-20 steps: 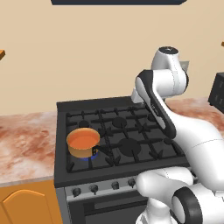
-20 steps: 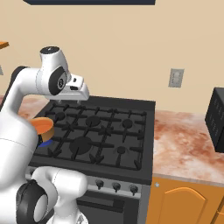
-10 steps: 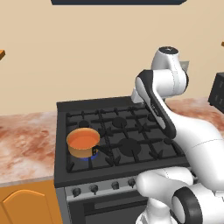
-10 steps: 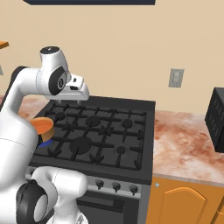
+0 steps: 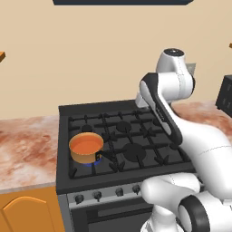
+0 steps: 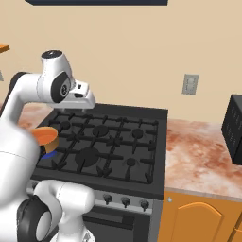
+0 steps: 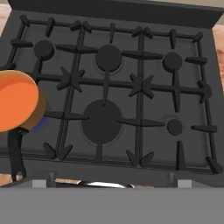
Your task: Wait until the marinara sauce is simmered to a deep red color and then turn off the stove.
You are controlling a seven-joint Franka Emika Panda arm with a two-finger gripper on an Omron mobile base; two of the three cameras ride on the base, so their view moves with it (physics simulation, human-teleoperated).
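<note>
Orange, not deep red, the marinara sauce [image 7: 15, 99] simmers on the stove [image 5: 124, 149]; waiting step; next, a knob; gripper [image 6: 79, 100] state unclear.

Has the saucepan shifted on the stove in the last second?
No. The saucepan sits on the same front-left burner of the stove, its handle towards the front.

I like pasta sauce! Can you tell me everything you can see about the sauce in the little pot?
The marinara sauce is a smooth, flat orange disc, not deep red. It fills a small round orange-tan saucepan with a short dark handle. The pan sits upright on the front left burner of the black stove, and a blue glow shows under it.
</note>
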